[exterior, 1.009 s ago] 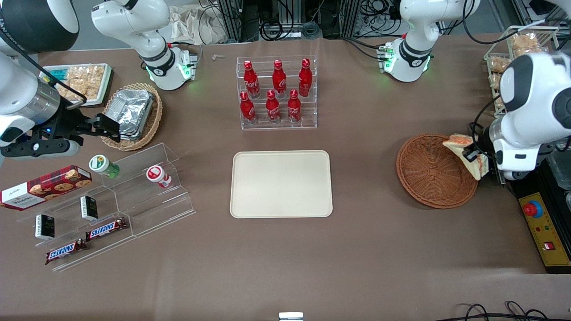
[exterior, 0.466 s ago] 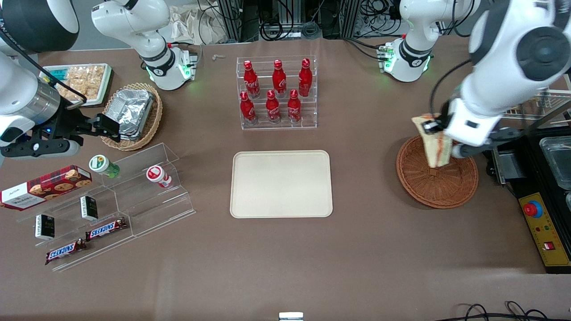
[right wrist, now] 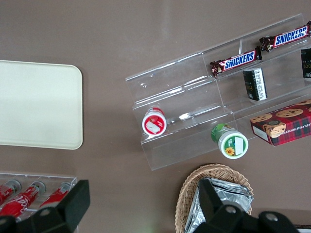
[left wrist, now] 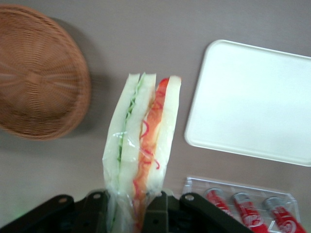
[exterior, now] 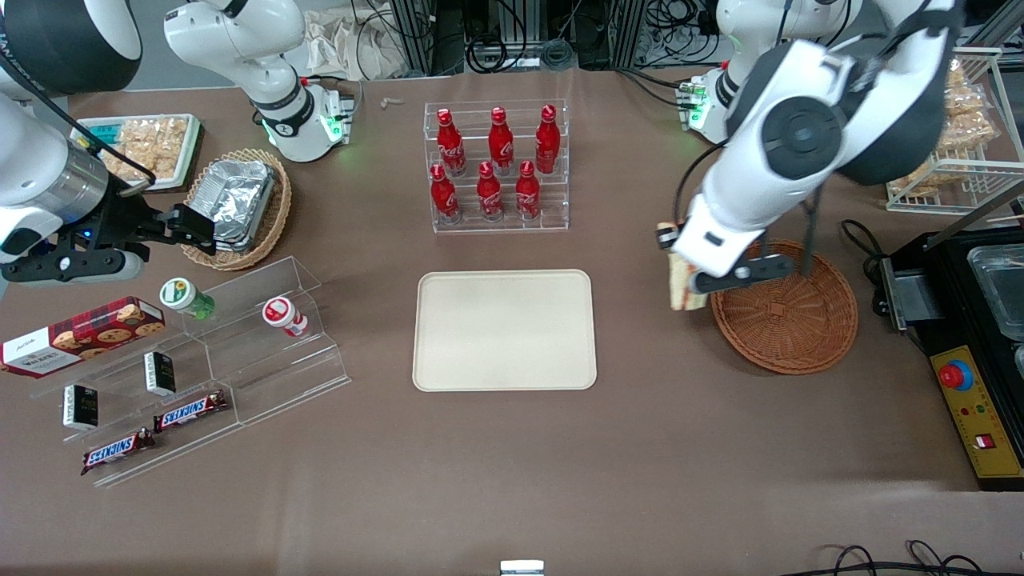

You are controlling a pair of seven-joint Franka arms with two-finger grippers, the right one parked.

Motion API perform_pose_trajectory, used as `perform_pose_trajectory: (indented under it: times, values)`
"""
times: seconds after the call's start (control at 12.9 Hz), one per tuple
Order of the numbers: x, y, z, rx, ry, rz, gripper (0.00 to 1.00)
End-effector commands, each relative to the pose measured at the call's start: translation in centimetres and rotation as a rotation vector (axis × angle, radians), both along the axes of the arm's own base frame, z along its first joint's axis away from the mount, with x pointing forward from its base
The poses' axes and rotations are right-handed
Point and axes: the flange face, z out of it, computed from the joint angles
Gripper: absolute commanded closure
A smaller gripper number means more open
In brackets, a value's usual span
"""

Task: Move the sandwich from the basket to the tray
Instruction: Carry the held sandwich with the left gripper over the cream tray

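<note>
My gripper [exterior: 680, 276] [left wrist: 130, 213] is shut on the sandwich [left wrist: 141, 145], a plastic-wrapped wedge of white bread with green and red filling. In the front view the sandwich [exterior: 682, 290] hangs in the air just off the rim of the round reddish-brown basket [exterior: 788, 312], between it and the cream tray [exterior: 504, 330]. In the left wrist view the basket [left wrist: 36, 73] holds nothing, and the tray [left wrist: 252, 102] lies bare.
A clear rack of red bottles [exterior: 496, 164] stands farther from the front camera than the tray. Stepped acrylic racks with snacks [exterior: 192, 360] and a tan basket with a foil container [exterior: 236, 204] lie toward the parked arm's end. A black control box [exterior: 976, 400] sits beside the basket.
My gripper has carried the sandwich up out of the basket and sideways past its rim toward the tray, and the arm has swung over the basket.
</note>
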Motion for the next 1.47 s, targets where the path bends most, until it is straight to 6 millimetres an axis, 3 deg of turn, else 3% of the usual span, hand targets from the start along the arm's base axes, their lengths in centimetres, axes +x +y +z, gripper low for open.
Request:
perform_pose_trajectory:
  times: [0.0, 0.23, 0.39, 0.62, 0.93, 1.16, 1.24, 1.32, 1.4]
  values:
    - [0.6, -5.0, -5.4, 0.021, -0.017, 0.02, 1.0]
    - [1.9, -7.7, -12.6, -0.018, -0.03, 0.01, 1.0]
    - [2.7, -8.1, -16.1, -0.024, -0.037, 0.014, 1.0]
    - [1.8, -11.0, -20.6, -0.048, -0.046, -0.015, 1.0]
    - [0.3, -13.4, -25.1, 0.01, -0.094, -0.023, 1.0]
    - [-0.1, -13.6, -26.2, 0.011, -0.081, -0.029, 1.0]
    - [-0.1, -13.6, -26.5, 0.011, -0.08, -0.03, 0.67]
    - [-0.1, -13.7, -27.1, 0.018, -0.078, -0.041, 0.01]
    - [-0.1, -13.6, -27.1, 0.026, -0.088, -0.045, 0.0]
